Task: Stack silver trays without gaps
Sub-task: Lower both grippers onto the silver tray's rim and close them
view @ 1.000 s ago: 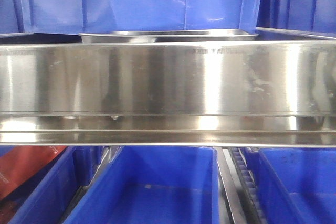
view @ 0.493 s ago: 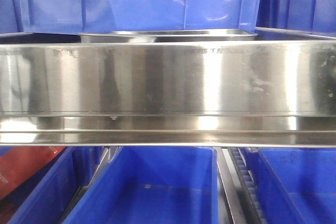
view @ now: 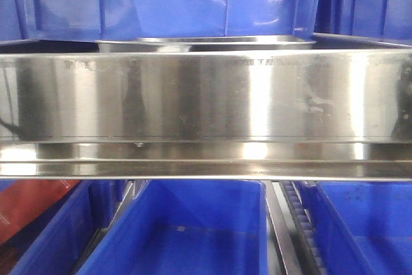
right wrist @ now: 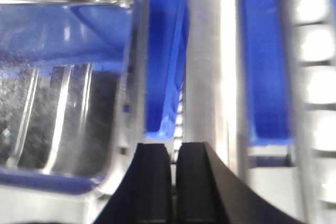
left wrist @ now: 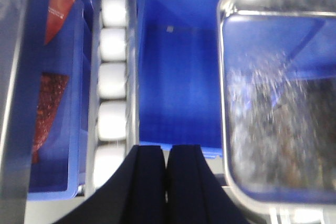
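My left gripper [left wrist: 166,179] is clenched on nothing and hangs over a blue bin [left wrist: 178,77], with the silver tray [left wrist: 273,103] just at its right. My right gripper [right wrist: 174,182] is also closed and empty, with the tray at its left. I judge that the arms flank the tray so each can take one rim. From the front, the steel rail [view: 206,94] hides most of the tray.

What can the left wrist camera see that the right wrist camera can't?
Only the left wrist view shows red packets in a blue bin. Only the right wrist view shows a broad shiny steel bar ahead of the right tool. Both show a silver tray, blue bins, white rollers and a shut black tool, like the left tool.
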